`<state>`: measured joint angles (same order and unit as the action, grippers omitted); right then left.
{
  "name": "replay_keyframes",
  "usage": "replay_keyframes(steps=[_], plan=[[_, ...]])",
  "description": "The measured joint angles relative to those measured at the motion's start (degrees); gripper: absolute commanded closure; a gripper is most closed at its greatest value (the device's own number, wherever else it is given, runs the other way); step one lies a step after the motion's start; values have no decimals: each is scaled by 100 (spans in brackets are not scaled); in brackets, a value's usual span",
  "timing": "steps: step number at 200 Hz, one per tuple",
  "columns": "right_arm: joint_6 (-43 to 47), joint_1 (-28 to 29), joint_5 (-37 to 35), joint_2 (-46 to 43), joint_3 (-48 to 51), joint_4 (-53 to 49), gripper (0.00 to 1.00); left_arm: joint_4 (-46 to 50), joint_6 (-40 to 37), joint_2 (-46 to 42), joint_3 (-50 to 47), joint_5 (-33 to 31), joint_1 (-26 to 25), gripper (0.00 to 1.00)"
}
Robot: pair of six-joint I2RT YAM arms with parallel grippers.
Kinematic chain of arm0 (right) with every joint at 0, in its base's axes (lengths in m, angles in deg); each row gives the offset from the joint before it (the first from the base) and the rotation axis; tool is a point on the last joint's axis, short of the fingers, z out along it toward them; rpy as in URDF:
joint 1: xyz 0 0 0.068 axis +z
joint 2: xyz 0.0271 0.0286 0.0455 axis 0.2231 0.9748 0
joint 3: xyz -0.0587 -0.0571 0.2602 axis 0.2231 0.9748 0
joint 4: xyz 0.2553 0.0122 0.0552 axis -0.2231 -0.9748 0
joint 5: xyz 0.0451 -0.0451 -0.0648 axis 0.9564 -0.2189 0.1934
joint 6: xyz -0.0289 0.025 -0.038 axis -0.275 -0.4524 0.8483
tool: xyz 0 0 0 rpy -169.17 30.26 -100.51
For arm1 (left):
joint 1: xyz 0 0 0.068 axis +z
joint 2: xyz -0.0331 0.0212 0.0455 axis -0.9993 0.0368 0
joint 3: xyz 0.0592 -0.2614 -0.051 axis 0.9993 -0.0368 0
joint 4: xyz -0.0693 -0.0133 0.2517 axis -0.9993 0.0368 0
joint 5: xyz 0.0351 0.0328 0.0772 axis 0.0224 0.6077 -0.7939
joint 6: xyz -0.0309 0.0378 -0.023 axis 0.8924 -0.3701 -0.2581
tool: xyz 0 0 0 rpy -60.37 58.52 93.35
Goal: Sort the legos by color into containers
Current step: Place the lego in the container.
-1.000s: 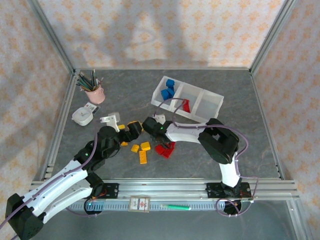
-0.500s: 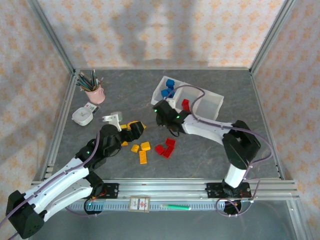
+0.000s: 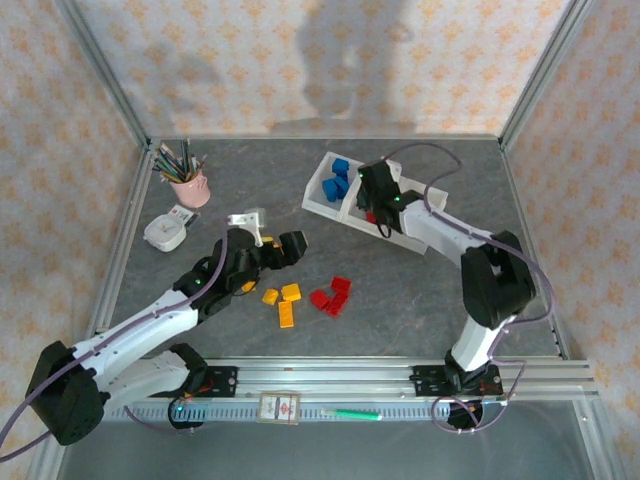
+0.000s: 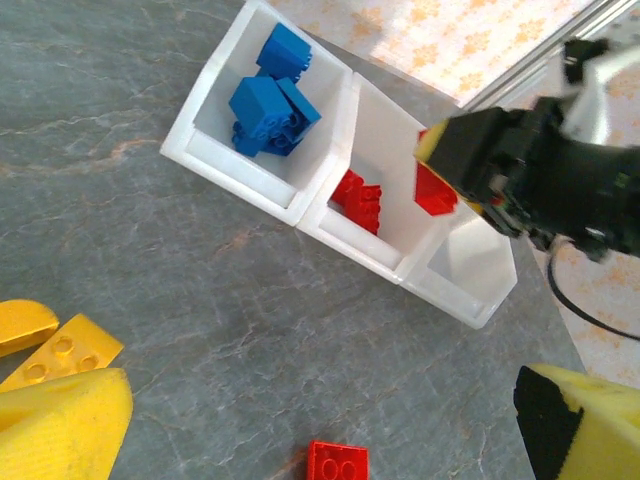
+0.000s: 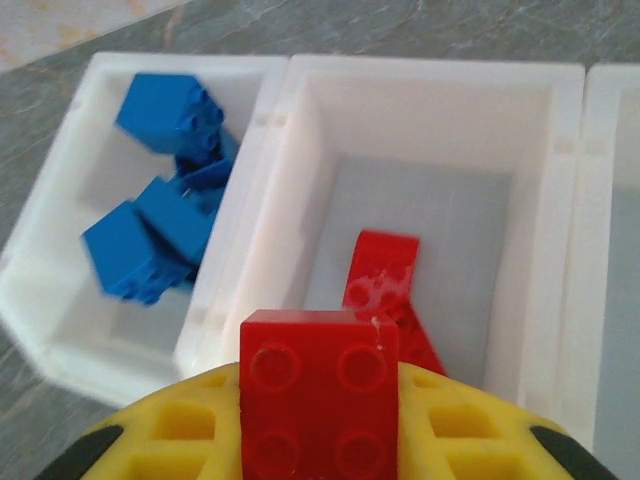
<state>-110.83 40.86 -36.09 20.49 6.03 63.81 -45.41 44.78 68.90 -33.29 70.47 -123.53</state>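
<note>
The white three-compartment tray (image 3: 436, 203) lies at the back right. Its left compartment holds blue legos (image 3: 337, 178), also seen as blue legos (image 4: 270, 95) in the left wrist view. My right gripper (image 3: 379, 207) hovers over the middle compartment, shut on a red square brick (image 5: 318, 390); below it lie red legos (image 5: 385, 280). The right compartment (image 4: 470, 270) looks empty. My left gripper (image 3: 290, 246) stands open over bare table, its yellow pads (image 4: 60, 420) wide apart. Red legos (image 3: 331, 295) and yellow legos (image 3: 283, 300) lie loose mid-table.
A pink cup of pencils (image 3: 188, 180) and a small white dish (image 3: 165, 233) stand at the back left. A small white part (image 3: 247, 218) is fixed on the left arm's wrist. Metal frame posts border the table.
My right gripper has lifted a red brick from the loose pile and carried it back to above the tray's middle compartment. The left arm has reached a little farther forward and right.
</note>
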Motion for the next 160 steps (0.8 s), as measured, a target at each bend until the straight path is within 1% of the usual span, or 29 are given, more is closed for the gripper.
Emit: replay_keyframes(steps=[26, 36, 55, 71, 131, 160], plan=[[140, -264, 44, 686, -597, 24, 71, -114, -57, 155, 92, 44, 0, 1], [181, -343, 59, 905, -844, 15, 66, -116, -63, 190, 122, 44, 0, 1], [256, -448, 85, 1228, -1241, 2, 53, -131, -83, 210, 153, 42, 0, 1], [326, -492, 90, 1351, -1434, -20, 50, -136, -101, 212, 175, 44, 0, 1], [350, -487, 146, 1353, -1488, -59, 48, -136, -103, 195, 181, 44, 0, 1], [350, -328, 212, 697, -719, -48, 45, -133, -98, 70, 155, 42, 0, 1]])
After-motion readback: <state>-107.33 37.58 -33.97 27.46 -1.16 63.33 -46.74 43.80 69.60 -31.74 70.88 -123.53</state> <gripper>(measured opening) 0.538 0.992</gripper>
